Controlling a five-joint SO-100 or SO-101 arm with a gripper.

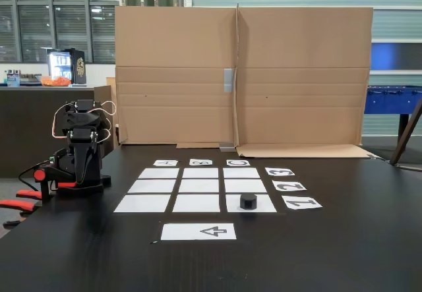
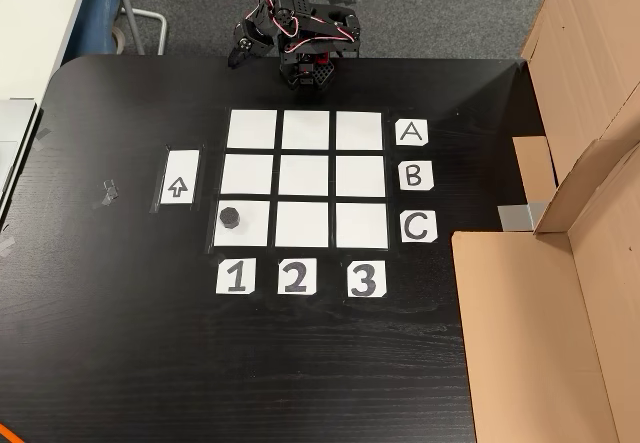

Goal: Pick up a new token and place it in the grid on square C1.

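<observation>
The token (image 1: 248,202) (image 2: 230,217), a small black puck, rests on square C1 (image 1: 265,205) (image 2: 256,229), the corner square of the grid (image 1: 200,186) (image 2: 306,175) in line with the "C" label (image 2: 419,227) and the "1" label (image 2: 235,278). It lies toward that square's outer edge in the other view. The arm is folded over its base beyond row A, well away from the token. My gripper (image 1: 83,165) (image 2: 238,57) points down beside the base, its fingers together and holding nothing.
A white paper strip with an arrow (image 1: 198,231) (image 2: 180,178) lies beside column 1. A tall cardboard wall (image 1: 244,74) (image 2: 575,263) stands along the table's side past column 3. Cables hang off the arm's base at the table edge.
</observation>
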